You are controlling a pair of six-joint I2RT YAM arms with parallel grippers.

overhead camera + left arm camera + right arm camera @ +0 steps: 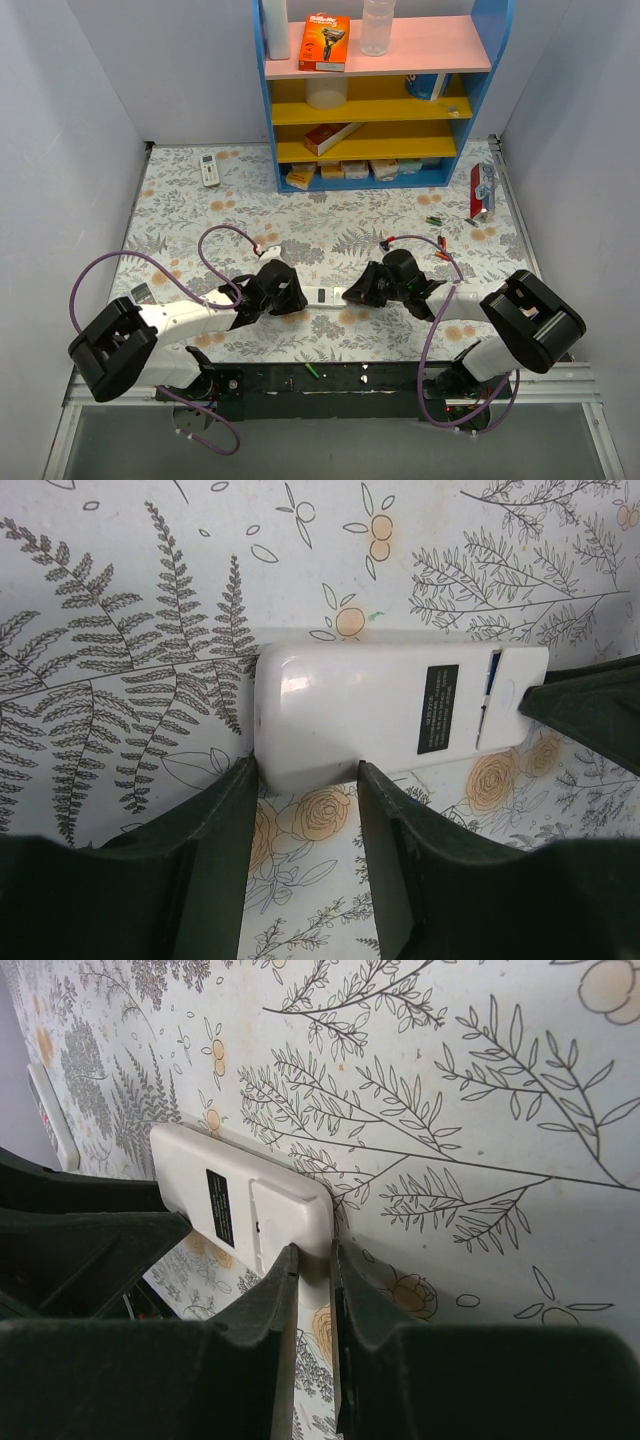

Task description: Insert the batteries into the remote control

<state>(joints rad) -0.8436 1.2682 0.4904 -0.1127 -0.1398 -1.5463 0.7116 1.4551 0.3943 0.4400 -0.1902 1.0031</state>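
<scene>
Glossy white plastic remote control (350,705)

Left arm (190,318) and right arm (470,305) both low, forearms swung inward, the 2 wrists nose to nose at centre. Left gripper (307,770): fingers (215,850) parted, clear gap. Right gripper (313,1255): fingers nearly together, just a thin slit; it's clamping the end of the remote.
</scene>
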